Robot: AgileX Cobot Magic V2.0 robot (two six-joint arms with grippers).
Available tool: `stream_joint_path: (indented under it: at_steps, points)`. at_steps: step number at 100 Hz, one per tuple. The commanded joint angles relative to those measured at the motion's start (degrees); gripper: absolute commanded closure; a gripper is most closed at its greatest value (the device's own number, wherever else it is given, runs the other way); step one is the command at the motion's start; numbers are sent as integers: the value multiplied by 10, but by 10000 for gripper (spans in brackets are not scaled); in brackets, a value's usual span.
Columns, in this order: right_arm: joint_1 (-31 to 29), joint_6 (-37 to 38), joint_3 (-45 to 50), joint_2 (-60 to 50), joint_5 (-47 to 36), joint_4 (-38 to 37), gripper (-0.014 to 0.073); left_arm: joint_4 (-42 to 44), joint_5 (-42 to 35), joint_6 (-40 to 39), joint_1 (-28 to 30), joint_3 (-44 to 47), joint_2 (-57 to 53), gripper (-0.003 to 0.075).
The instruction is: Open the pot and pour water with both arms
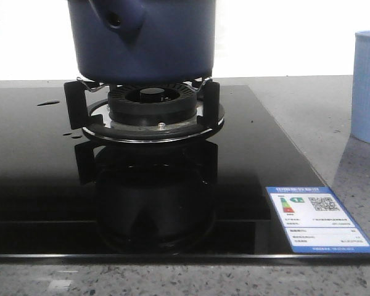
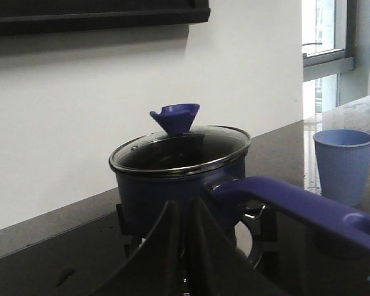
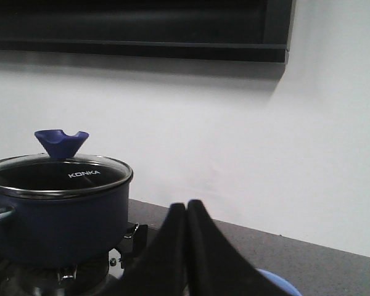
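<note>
Pincers (image 2: 184, 246) (image 3: 186, 246) closed, empty, pot (image 1: 145, 40) lidded

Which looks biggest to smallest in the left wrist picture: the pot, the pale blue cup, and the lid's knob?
1. Pot, largest.
2. Pale blue cup.
3. Lid's knob, smallest.
The cup stands farther off than the pot, so it may look smaller than it is.

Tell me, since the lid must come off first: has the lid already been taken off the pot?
No, the glass lid with its blue knob sits flat on the pot's rim in the left wrist view.
</note>
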Motion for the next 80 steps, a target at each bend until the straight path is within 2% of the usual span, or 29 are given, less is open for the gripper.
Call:
stream_joint_path:
  at_steps: [1,13,19,25,38,42,49,54,61,80]
  points:
    - [1,1,-16,4,-17,3,660,-16,-14,-2,2,-14,4,739]
    - [1,1,-16,4,-17,3,660,10,-61,-1,2,-13,4,739]
    - [1,1,-16,4,-17,3,660,72,-104,-30,2,-10,4,739]
    - [1,1,-16,4,-17,3,660,177,-145,-126,2,-6,4,739]
    - [1,1,-16,4,-17,3,660,493,-219,-402,2,20,4,739]
    - [1,1,-16,4,-17,3,660,585,-242,-467,2,33,4,739]
    - [1,1,-16,4,-17,3,660,690,-283,-567,2,59,-3,739]
    - [1,1,-16,4,-17,3,660,725,-317,-607,2,83,-13,739]
    - [1,1,-16,4,-17,3,660,728,-348,-630,6,121,-36,739]
    - [1,1,-16,4,-17,3,660,743,-349,-702,21,205,-116,739]
